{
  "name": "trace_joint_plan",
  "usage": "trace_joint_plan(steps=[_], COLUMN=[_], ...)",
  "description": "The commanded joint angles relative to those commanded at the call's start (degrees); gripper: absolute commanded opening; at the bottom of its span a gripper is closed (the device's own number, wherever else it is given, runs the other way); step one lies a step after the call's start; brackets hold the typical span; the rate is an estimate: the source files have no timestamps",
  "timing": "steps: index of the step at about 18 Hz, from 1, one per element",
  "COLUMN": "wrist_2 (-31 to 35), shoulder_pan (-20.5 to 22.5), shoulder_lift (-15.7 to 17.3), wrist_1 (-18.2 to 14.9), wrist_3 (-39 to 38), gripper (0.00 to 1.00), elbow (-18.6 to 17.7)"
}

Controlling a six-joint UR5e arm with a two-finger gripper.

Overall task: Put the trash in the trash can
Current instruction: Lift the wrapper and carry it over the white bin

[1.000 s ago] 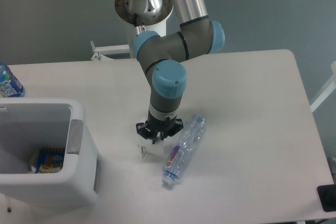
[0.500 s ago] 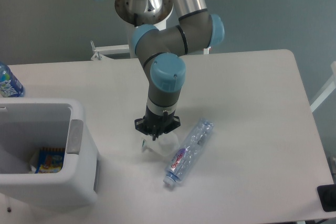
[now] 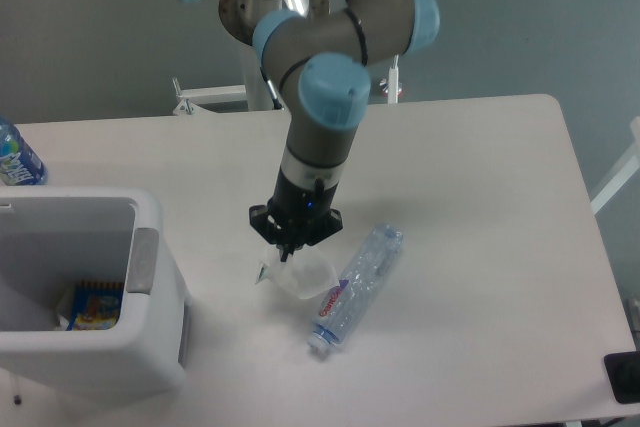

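Camera view: claw (image 3: 288, 256) pinches plastic wrap (image 3: 298, 274), its fingertips largely hidden.

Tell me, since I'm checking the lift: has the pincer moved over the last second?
Yes. The pincer has risen, carrying the plastic wrap off the table and sitting higher against the trash can rim than before.

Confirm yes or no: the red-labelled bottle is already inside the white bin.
No, the bottle lies flat on the table, right of the trash can.
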Motion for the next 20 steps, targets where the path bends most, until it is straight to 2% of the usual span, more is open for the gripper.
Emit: trace_joint_plan(steps=[2, 4, 7, 9, 11, 20], wrist_2=[-3.80, -4.68, -9.77, -11.62, -11.81, -11.72], shoulder_pan=[1.50, 1.94, 2.56, 1.86, 0.81, -9.91], shoulder_lift=[1.41, 2.29, 2.38, 2.47, 2.91, 2.56], wrist_1=[0.00, 0.09, 0.09, 0.26, 0.44, 0.79], wrist_3=[-2.98, -6.41, -12.82, -16.86, -18.64, -19.43], gripper=[0.00, 0.00, 0.00, 0.00, 0.00, 0.00], elbow=[2.28, 4.57, 9.14, 10.90, 11.35, 11.26])
